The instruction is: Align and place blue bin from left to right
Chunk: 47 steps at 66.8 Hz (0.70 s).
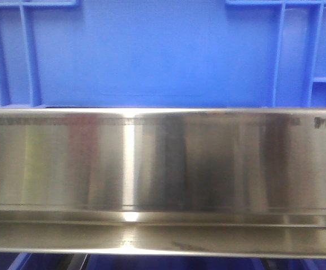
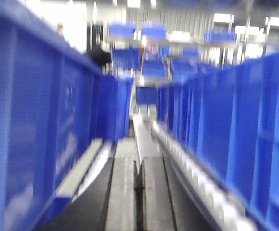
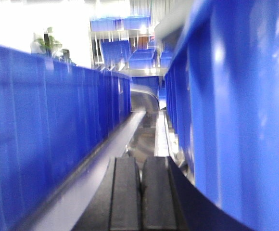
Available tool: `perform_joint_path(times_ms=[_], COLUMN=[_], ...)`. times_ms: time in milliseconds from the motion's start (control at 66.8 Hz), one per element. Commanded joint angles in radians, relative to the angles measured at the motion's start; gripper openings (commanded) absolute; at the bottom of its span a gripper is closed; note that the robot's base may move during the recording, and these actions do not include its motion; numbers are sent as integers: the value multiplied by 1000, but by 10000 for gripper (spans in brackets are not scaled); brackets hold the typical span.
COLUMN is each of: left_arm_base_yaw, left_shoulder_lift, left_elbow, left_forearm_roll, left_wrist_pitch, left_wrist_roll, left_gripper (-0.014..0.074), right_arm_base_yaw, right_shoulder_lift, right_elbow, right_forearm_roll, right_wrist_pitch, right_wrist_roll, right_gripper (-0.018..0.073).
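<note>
The blue bin point(image 1: 152, 50) fills the top of the front view, with a smooth wall panel in the middle and ribs at both sides. My left gripper point(image 2: 138, 161) is shut and empty. It sits in a narrow gap with the blue bin's wall point(image 2: 235, 125) to its right. My right gripper point(image 3: 140, 161) is also shut on nothing. It lies in a similar gap, with a blue bin wall point(image 3: 48, 125) to its left. Neither gripper shows in the front view. Both wrist views are blurred.
A shiny steel rail point(image 1: 163, 163) runs across the front view below the bin. Another blue bin point(image 2: 38, 120) walls in the left gripper on its left, and one point(image 3: 240, 106) stands close on the right gripper's right. A roller track point(image 2: 197, 178) runs along the gap. Several stacked blue bins point(image 2: 149, 53) stand far behind.
</note>
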State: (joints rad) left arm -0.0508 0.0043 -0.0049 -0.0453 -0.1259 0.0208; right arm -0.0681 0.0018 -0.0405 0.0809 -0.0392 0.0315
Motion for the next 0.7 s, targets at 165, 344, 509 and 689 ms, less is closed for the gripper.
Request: perform_joint_path(times_ms=[165, 344, 509, 689], left_arm_base_yaw=[-6, -6, -6, -6], left_shoulder_lift=[-4, 50, 201, 424], left_elbow=[-239, -489, -689, -877], left_forearm_roll=[40, 73, 78, 76], left_wrist_pitch=[93, 319, 486, 595], left_wrist_roll=[3, 3, 3, 3], left_gripper=[-111, -108, 98, 424], right_arm_base_yaw=[2, 2, 2, 2], right_shoulder_lift=[-2, 27, 145, 313], right_elbow=[-316, -538, -700, -821], right_forearm_roll=[6, 6, 6, 11], right_wrist_pitch=[184, 332, 396, 445], right_wrist_roll=[5, 5, 5, 5], right_gripper=[-69, -69, 18, 416])
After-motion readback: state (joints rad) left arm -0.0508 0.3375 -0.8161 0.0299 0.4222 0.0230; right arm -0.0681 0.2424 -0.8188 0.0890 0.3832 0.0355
